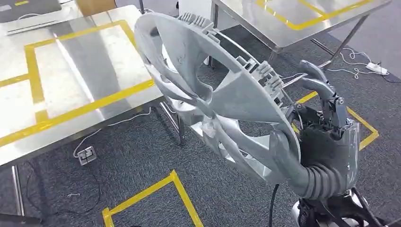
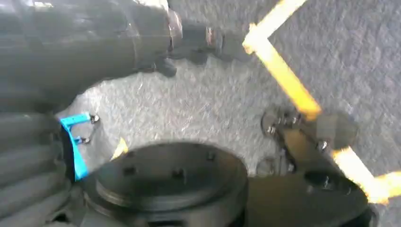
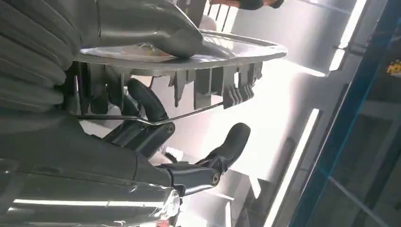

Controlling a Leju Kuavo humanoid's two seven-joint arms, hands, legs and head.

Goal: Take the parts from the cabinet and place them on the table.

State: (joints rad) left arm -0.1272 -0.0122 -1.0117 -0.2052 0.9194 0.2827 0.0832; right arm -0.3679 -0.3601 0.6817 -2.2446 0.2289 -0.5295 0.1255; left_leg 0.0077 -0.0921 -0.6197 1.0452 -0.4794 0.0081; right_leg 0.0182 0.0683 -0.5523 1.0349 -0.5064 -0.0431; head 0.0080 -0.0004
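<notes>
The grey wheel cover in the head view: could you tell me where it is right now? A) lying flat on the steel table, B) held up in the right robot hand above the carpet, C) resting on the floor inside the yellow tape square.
B: the right robot hand grips the wheel cover by its rim, tilted above the carpet, beside the steel table.

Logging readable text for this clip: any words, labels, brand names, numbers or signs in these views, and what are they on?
None can be read.
The grey wheel cover held by the right hand shows no lettering.
The steel table carries only plain yellow tape lines.
The yellow patch at the edge of the right wrist view is too small and blurred to tell.
The left wrist view is motion-blurred.
</notes>
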